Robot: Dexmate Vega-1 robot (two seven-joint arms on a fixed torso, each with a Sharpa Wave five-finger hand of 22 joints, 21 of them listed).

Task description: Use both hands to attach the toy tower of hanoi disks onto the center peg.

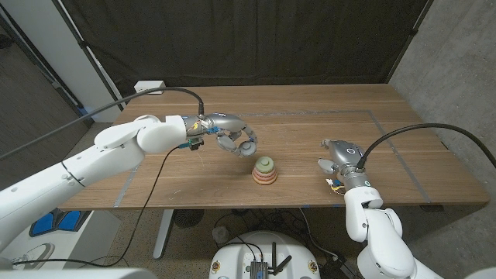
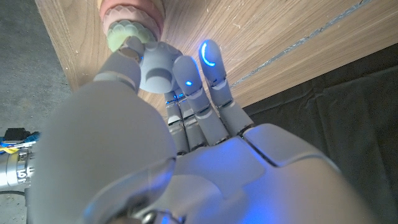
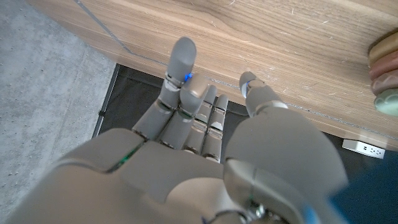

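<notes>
The stack of toy disks (image 1: 264, 172) stands near the middle of the wooden table (image 1: 310, 124), pink and orange rings below and a green disk (image 1: 265, 163) on top. My left hand (image 1: 237, 140) hovers just behind and to the left of the stack with its fingers loosely curled and a grey-blue toy disk in them. In the left wrist view its thumb reaches close to the green disk (image 2: 120, 36), and I cannot tell whether it touches. My right hand (image 1: 338, 160) hovers above the table well to the right of the stack, holding nothing. The stack (image 3: 384, 74) shows past its fingers.
A white power strip (image 1: 149, 87) lies at the table's far left edge. Thin tape lines (image 1: 395, 147) mark a rectangle on the tabletop. A dark curtain hangs behind the table, and a grey concrete wall stands to the right.
</notes>
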